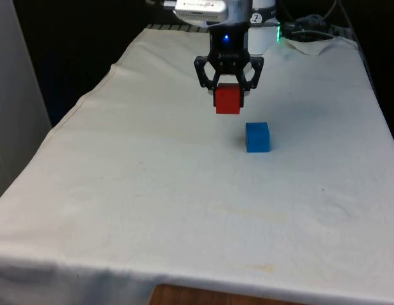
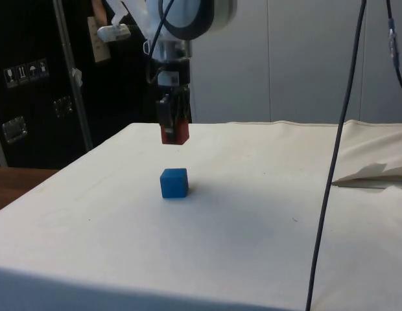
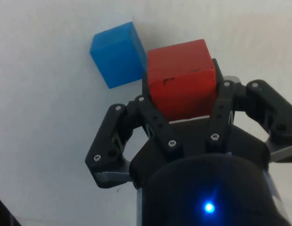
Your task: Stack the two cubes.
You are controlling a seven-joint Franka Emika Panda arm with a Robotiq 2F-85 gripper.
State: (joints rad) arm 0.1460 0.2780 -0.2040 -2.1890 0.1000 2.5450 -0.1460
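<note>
The blue cube [image 1: 257, 137] is sitting on the white cloth [image 1: 184, 203] about as far from the camera as the gripper, and slightly toward the front view's right of it; in the side view the blue cube [image 2: 174, 183] is resting flat on the cloth with a soft shadow beside it, and nothing is touching it. Above it and to the front view's left, the gripper [image 1: 228, 95] is hanging in the air, its two black fingers clamped on the red cube [image 1: 227, 99]; the red cube [image 2: 175, 133] is riding clear of the table, higher than the blue one and not over it, the two cubes standing apart with open cloth showing between them in the front view. From the wrist, the red cube [image 3: 181, 77] is sitting squeezed between the finger linkages, and the blue cube [image 3: 117, 54] is lying on the cloth just beside it, its edges turned at a slight angle to the red one's.

The cloth is lying mostly smooth across the table, with faint creases and a few small specks; a strip of brown table edge [image 1: 184, 297] is peeking out at the near side. A black cable [image 2: 337, 149] is hanging down across the side view; farther back, dark cabinets [image 2: 32, 84] and a pale wall [image 2: 298, 58] are standing behind the table.
</note>
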